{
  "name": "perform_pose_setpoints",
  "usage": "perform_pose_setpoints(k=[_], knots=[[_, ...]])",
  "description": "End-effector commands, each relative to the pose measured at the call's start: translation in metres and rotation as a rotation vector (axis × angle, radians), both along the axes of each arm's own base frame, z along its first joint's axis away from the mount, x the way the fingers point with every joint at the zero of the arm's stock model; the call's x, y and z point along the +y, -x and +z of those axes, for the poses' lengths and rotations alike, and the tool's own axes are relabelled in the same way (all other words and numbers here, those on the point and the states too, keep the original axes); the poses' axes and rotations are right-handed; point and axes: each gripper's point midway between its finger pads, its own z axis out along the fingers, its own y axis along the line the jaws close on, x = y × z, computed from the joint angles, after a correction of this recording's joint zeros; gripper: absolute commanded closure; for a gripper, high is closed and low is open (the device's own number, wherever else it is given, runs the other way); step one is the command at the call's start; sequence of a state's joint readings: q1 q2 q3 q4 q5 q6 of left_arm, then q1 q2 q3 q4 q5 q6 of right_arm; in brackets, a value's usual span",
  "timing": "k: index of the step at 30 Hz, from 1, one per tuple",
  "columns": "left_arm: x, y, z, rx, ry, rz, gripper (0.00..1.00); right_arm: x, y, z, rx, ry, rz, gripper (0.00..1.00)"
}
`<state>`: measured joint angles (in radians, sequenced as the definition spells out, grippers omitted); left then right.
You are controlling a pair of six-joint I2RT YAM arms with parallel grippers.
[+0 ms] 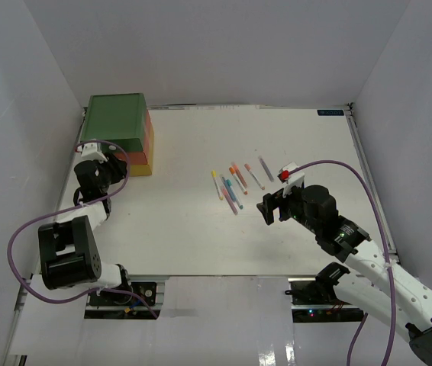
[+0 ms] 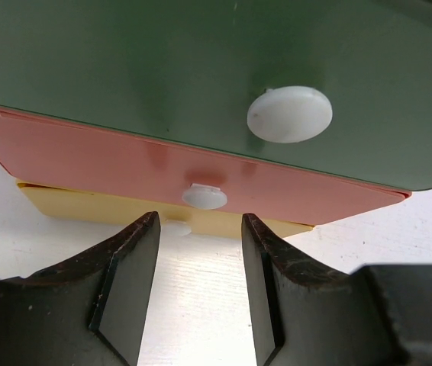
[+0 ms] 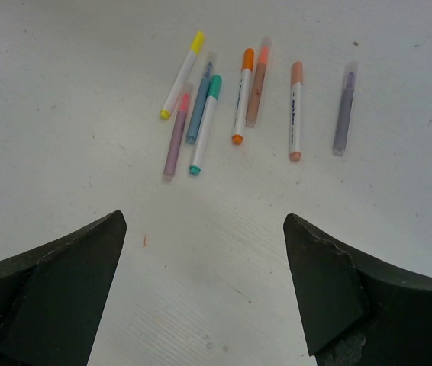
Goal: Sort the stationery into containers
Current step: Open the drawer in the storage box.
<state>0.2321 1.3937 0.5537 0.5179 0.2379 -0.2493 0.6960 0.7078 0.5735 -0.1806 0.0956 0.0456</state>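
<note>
Three plastic drawers sit in a stack at the back left of the white table (image 1: 178, 229): a green drawer (image 2: 124, 69) on top, an orange-red drawer (image 2: 86, 156) in the middle and a yellow drawer (image 2: 78, 204) at the bottom. All look closed, so their insides are hidden. The left gripper (image 2: 200, 232) is just in front of them, fingers apart and holding nothing. The small coloured pens (image 3: 241, 95) lie loose on the table, well apart from the drawers. The right gripper (image 3: 204, 229) is near them, wide apart and holding nothing.
</note>
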Motion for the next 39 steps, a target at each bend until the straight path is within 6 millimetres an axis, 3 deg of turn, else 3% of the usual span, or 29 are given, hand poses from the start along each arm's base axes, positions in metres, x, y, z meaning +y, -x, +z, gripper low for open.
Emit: perform_pose_setpoints(k=[1, 24, 31, 39], knots=[[0.0008, -0.0107, 0.0267, -0.078, -0.011, -0.011, 0.43, 0.0024, -0.0044, 0.0067, -0.031, -0.023, -0.006, 0.1], [0.0045, -0.0195, 0.0305, -0.097, -0.013, -0.003, 0.46, 0.0032, -0.0051, 0.0041, -0.023, -0.017, -0.005, 0.1], [0.0031, -0.0194, 0.0279, -0.09, -0.004, -0.011, 0.55, 0.0028, -0.005, 0.0042, -0.023, -0.018, -0.007, 0.1], [0.0018, -0.0178, 0.0289, -0.093, -0.006, -0.014, 0.72, 0.0019, -0.0046, 0.006, -0.029, -0.024, -0.01, 0.1]])
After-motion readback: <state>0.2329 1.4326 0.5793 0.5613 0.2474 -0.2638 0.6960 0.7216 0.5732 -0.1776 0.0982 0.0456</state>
